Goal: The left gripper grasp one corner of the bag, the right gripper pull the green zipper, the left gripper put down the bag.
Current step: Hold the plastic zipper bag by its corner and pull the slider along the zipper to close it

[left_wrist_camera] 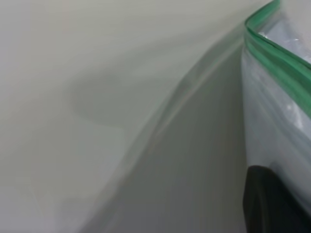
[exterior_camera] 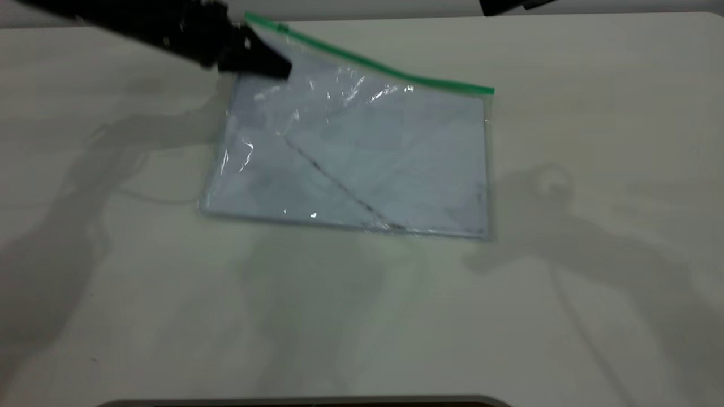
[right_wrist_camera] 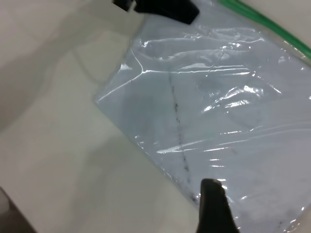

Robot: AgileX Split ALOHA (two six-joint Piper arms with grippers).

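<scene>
The bag (exterior_camera: 362,164) is a clear pouch with white paper and a dark diagonal line, lying mid-table. Its far left corner is raised off the table. My left gripper (exterior_camera: 266,61) is shut on that raised corner, just under the green zipper (exterior_camera: 367,59), which slopes down to the right along the far edge. The left wrist view shows the zipper (left_wrist_camera: 277,56) and the plastic beside one black finger (left_wrist_camera: 272,204). My right gripper (right_wrist_camera: 213,187) hovers high above the table; only a bit of that arm (exterior_camera: 509,4) shows at the top edge. I cannot make out the slider tab.
The pale table (exterior_camera: 362,316) surrounds the bag, with arm shadows at left and right. A dark rim (exterior_camera: 305,402) runs along the near edge. The left arm (exterior_camera: 141,22) reaches in from the far left.
</scene>
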